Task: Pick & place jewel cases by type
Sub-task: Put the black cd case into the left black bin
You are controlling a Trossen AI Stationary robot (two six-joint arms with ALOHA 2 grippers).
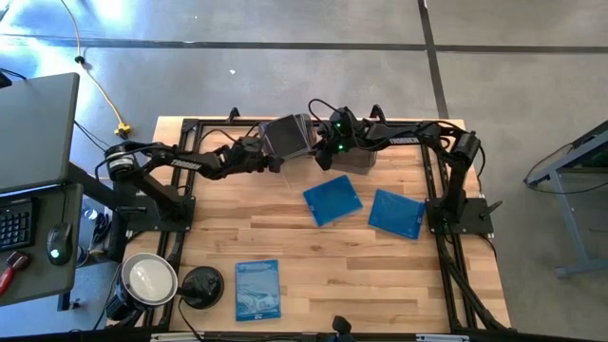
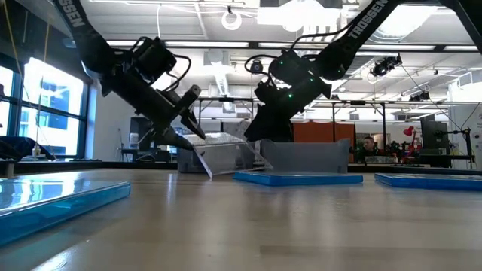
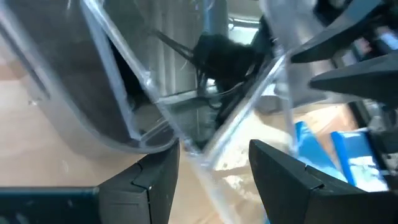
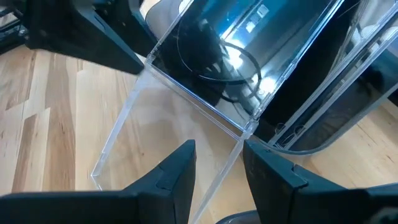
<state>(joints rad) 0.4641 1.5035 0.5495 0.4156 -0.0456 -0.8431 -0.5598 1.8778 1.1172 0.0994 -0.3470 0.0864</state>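
At table's far edge: both tools (fingers apart) angled down, straddling clear jewel case (image 1: 285, 169).

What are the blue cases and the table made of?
The blue cases look like plastic: thin, flat and smooth, with a slight sheen and see-through blue edges in the low view. The table looks like wood: pale planks joined side by side with visible grain, slightly shiny finish.
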